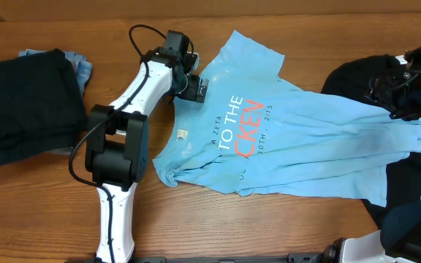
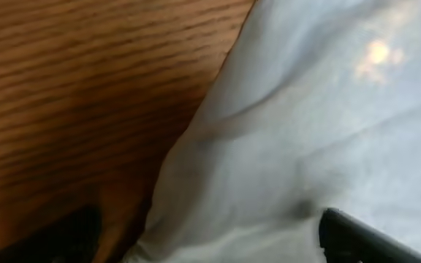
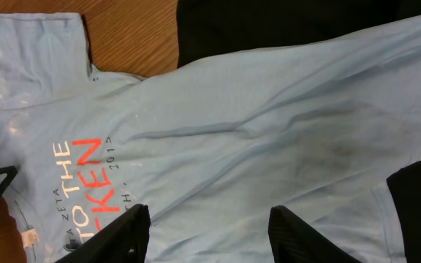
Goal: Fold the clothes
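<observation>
Whereas right end effector (image 3: 209, 223) gapes above shirt (image 3: 269, 124), left end effector's (image 1: 194, 88) state is unclear.

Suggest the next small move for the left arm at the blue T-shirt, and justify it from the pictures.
Probably close the left tool on the shoulder edge of the blue T-shirt. It sits right at that edge, fabric filling the right part of its wrist view, but no grip is confirmed. The shirt lies wrinkled and unfolded; the right tool hangs open above it.

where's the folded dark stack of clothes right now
Overhead view: the folded dark stack lies at the far left of the table, partly over a blue garment, left of the left arm.
</observation>
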Robot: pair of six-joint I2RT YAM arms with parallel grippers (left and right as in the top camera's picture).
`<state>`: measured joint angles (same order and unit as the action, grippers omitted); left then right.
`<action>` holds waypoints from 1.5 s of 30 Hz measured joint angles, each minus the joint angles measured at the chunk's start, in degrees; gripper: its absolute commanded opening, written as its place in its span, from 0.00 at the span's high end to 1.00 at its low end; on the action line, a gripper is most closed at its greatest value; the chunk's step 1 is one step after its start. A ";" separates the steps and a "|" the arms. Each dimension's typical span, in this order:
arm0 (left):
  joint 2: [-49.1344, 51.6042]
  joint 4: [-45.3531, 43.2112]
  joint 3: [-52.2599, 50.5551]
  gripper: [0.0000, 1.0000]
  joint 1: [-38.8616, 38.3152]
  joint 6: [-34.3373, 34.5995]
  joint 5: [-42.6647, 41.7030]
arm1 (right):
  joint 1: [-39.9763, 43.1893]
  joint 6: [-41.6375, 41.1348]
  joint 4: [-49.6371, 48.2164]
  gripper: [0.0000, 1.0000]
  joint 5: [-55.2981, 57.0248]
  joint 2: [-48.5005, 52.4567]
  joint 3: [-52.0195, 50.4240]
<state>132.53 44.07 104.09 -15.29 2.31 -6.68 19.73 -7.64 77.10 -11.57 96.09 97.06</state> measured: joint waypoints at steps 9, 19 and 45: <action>0.83 12.04 5.35 0.96 2.91 1.44 4.94 | 0.00 0.00 0.02 0.44 0.00 0.00 0.00; -6.43 13.94 18.60 0.32 22.27 12.07 2.62 | 0.00 0.20 -1.03 0.45 1.75 1.01 0.00; -6.43 46.01 17.97 0.29 9.38 12.13 2.64 | 2.38 1.27 -22.56 0.82 2.67 33.90 2.05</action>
<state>126.10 90.08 122.06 -5.91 14.44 -4.03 22.11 -6.37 54.54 -8.91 129.99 99.11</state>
